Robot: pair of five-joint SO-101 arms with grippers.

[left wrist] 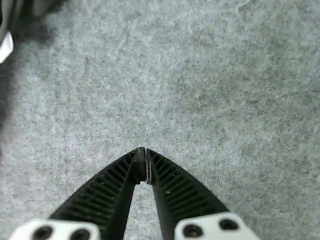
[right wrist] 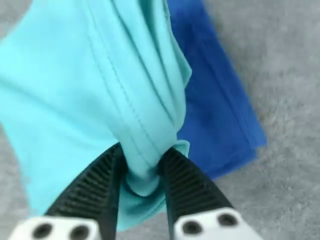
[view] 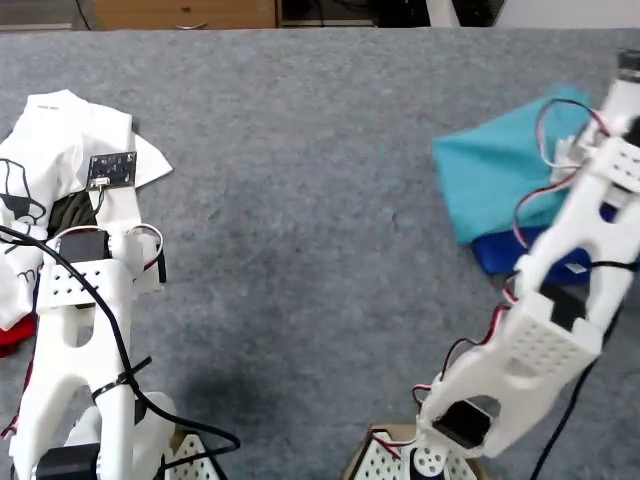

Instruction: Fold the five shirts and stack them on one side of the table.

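A teal shirt lies folded at the table's right side on top of a blue shirt. My right gripper is shut on a bunched fold of the teal shirt, with the blue shirt beneath it. At the left edge lies a pile of shirts: a white one with a black drawing, something dark, and a red one. My left gripper hovers over bare grey carpet, its black fingers closed tip to tip and holding nothing.
The grey carpet covers the whole table. The left arm's white body stands beside the shirt pile. The right arm slants up to the right edge. Wooden furniture runs behind the table's far edge.
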